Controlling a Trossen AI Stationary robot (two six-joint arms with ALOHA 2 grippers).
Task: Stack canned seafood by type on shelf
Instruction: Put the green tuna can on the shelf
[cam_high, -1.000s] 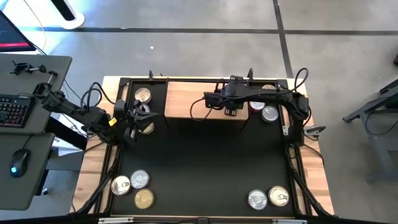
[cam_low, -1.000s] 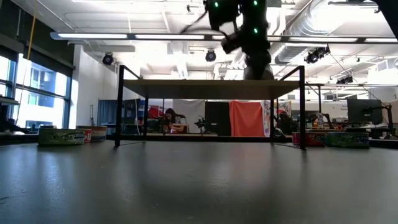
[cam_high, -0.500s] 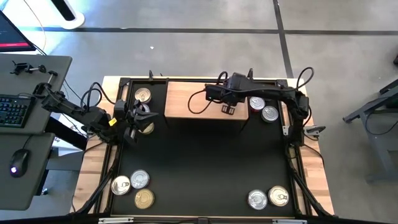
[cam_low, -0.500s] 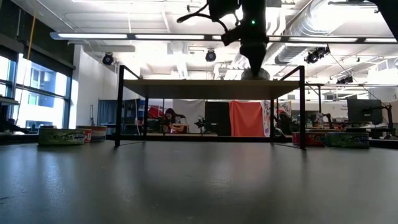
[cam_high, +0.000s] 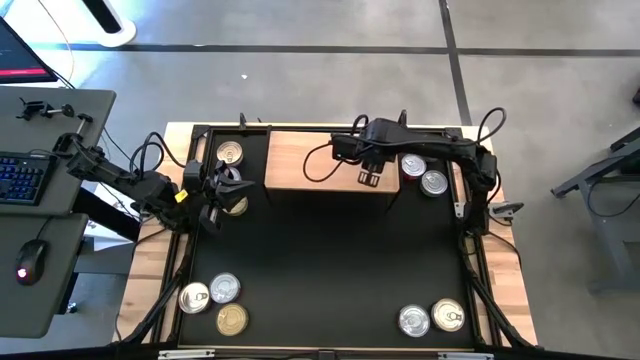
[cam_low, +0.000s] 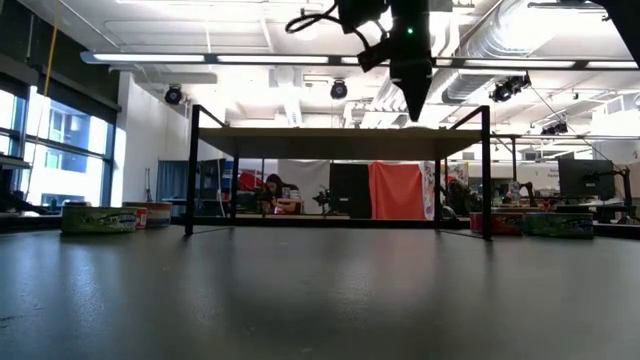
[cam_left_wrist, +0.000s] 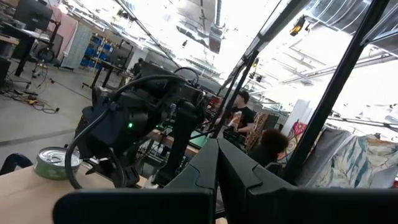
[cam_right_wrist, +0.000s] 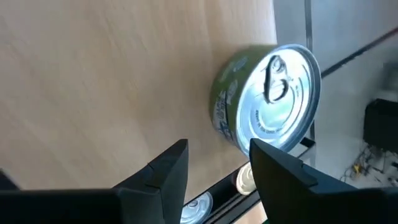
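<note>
A green-sided tin with a silver pull-tab lid (cam_right_wrist: 267, 99) stands on its base on the light wooden shelf (cam_right_wrist: 112, 74). My right gripper (cam_right_wrist: 217, 149) hangs open above the shelf, its fingers clear of that tin. From above, the right gripper (cam_high: 368, 178) is over the shelf's (cam_high: 300, 160) right part and the arm hides the tin. The low view has the right gripper (cam_low: 413, 108) pointing down above the shelf top (cam_low: 300, 131). My left gripper (cam_high: 226, 188) waits left of the shelf, shut (cam_left_wrist: 217, 155), near a gold-lidded tin (cam_high: 238, 206). The left wrist view also shows the green tin (cam_left_wrist: 56, 163).
More tins stand on the black mat (cam_high: 330, 260): three by the far left corner (cam_high: 230, 152), three right of the shelf (cam_high: 412, 166) (cam_high: 433, 182), three near left (cam_high: 224, 288), two near right (cam_high: 448, 316). A black frame rail (cam_high: 480, 260) edges the mat.
My right gripper has risen from just above the shelf top and shifted slightly toward the table's left; the arm has swung a little toward the far edge. The left arm has kept still.
</note>
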